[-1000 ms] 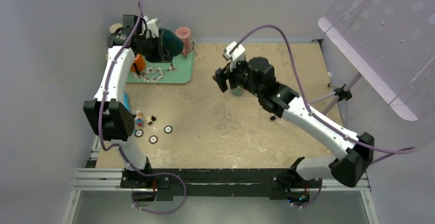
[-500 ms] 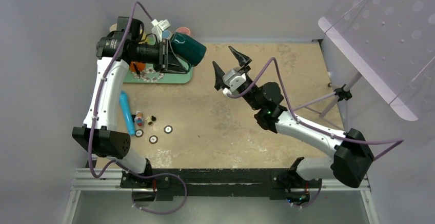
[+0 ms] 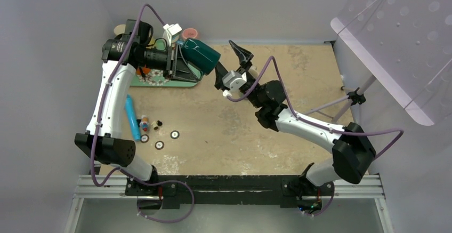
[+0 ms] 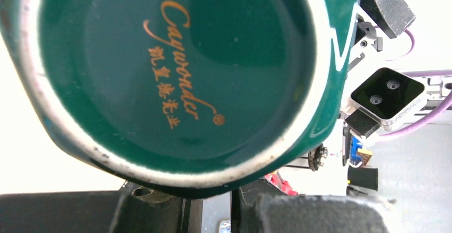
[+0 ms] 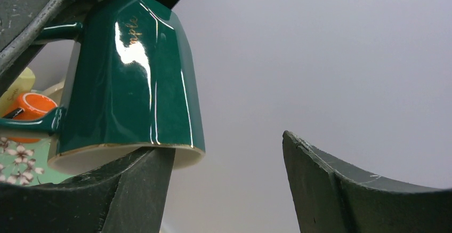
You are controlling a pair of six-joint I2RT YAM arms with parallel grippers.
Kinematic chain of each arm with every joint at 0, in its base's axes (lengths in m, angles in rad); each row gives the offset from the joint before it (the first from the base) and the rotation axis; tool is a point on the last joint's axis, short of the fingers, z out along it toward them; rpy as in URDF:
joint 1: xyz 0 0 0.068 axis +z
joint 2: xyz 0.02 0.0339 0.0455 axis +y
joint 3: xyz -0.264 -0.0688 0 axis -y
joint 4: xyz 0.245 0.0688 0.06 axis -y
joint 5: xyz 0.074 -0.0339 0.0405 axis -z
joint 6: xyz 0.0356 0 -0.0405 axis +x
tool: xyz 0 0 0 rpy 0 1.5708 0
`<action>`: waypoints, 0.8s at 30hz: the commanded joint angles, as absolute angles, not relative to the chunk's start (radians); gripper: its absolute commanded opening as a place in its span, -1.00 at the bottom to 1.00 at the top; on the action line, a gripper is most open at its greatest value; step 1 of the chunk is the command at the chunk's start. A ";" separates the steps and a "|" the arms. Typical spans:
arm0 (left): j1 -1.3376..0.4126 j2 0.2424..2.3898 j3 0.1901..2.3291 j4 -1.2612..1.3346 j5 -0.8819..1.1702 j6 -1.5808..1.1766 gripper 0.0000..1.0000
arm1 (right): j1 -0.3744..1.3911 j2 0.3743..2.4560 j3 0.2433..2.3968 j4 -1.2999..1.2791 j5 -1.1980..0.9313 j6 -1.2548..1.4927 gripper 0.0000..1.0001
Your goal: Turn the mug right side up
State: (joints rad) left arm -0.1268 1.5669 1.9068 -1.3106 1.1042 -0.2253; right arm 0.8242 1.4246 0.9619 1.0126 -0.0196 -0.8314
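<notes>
The dark green mug [image 3: 201, 54] hangs in the air over the back left of the table, lying on its side. My left gripper [image 3: 178, 65] is shut on it at the handle side. In the left wrist view its base with gold lettering [image 4: 176, 73] fills the frame above my left gripper [image 4: 232, 203]. My right gripper [image 3: 224, 57] is open just right of the mug. In the right wrist view the mug [image 5: 133, 83] sits above the left finger [image 5: 133, 190], and my right gripper [image 5: 226, 145] has nothing between its jaws.
A teal tray [image 3: 187, 78] with an orange piece and flower shapes lies under the mug. A pink cup [image 3: 190, 33] stands behind it. A blue tube [image 3: 129, 117] and small round pieces [image 3: 159, 144] lie at the left. A tripod [image 3: 354, 95] stands at the right edge.
My left arm lifted the mug off the tray area and swung it right, tipping it sideways. My right arm turned and moved left, its open jaws now beside the mug.
</notes>
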 commanded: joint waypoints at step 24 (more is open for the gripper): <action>-0.021 1.531 2.014 -1.181 0.490 -0.061 1.00 | 0.825 1.390 1.414 -0.093 -0.020 -0.220 -1.00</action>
State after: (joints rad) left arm -0.0353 1.5555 1.9789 -1.2701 0.8345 -0.1066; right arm 0.8257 1.4239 1.2034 0.2966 -0.1097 -0.5026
